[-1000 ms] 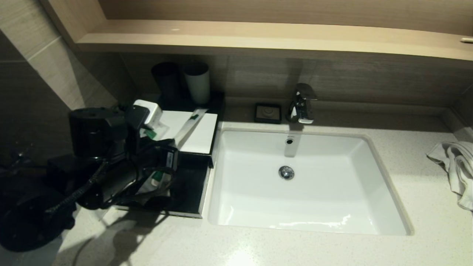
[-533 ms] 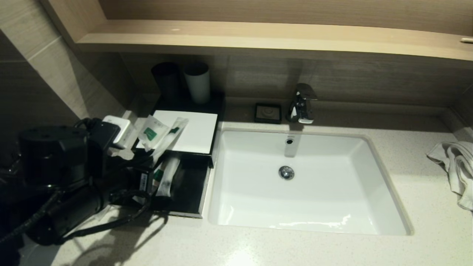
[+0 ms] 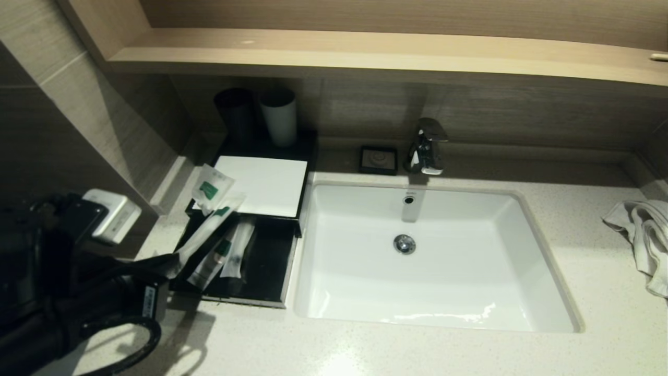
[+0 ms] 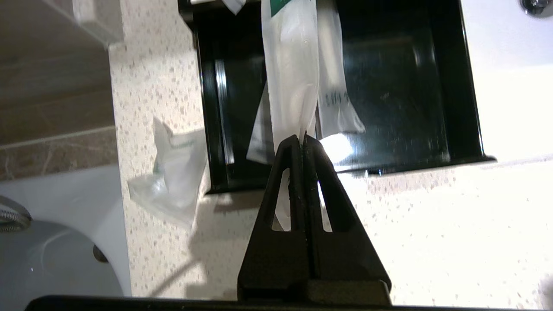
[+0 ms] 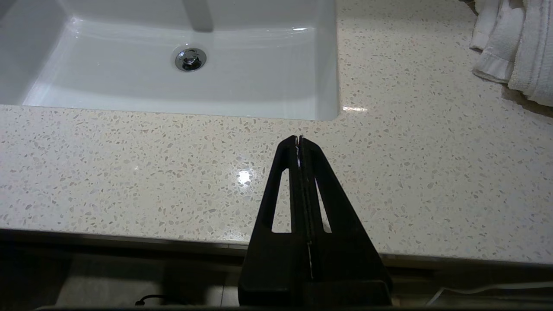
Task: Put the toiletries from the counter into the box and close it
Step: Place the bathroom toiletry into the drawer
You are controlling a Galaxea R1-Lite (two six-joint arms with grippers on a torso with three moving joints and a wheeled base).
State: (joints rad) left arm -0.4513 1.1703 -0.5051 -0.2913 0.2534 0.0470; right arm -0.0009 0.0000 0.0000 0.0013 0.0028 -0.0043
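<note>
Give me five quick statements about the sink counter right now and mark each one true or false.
1. The left gripper is shut on a long clear packet. True.
2. The black box is already closed. False: it is open, with packets lying inside.
3. A small clear packet lies on the counter outside the box. True.
4. The right gripper holds the white towel. False: it is shut on nothing, above bare counter near the sink's front corner; the towel lies apart.
5. Water is running from the faucet. False: no stream shows.
</note>
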